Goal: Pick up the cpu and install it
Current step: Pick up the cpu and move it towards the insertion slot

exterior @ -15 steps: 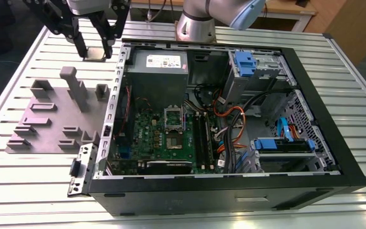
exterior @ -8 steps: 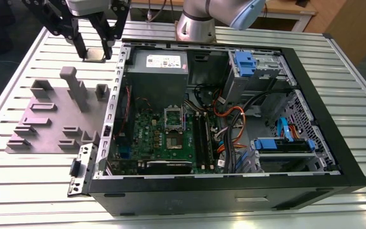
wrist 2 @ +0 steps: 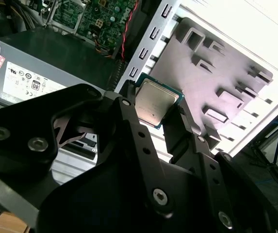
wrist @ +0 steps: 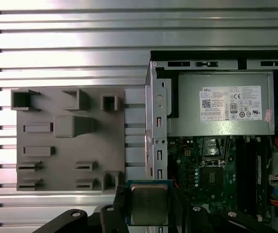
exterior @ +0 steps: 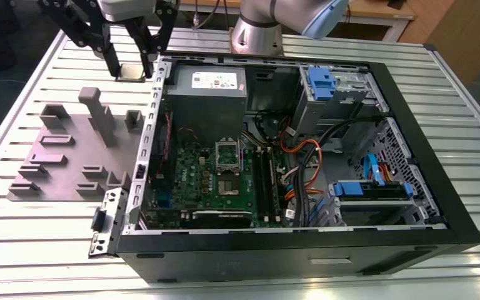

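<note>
1. Firstly, in the exterior view, the gripper (exterior: 132, 65) is clamped on the cpu (exterior: 132, 74), held above the slatted table (exterior: 40, 81) just beside the open computer case (exterior: 440, 206).
2. Next, in the second wrist view, black fingers (wrist 2: 129, 121) pinch the cpu (wrist 2: 155, 101) at opposite edges, with the grey fixture (wrist 2: 226, 82) and the power supply (wrist 2: 46, 63) behind it.
3. Lastly, in the first wrist view, the gripped cpu (wrist: 148, 204) hangs over the case's wall, between the fixture (wrist: 71, 145) and the green board (wrist: 192, 167).
</note>
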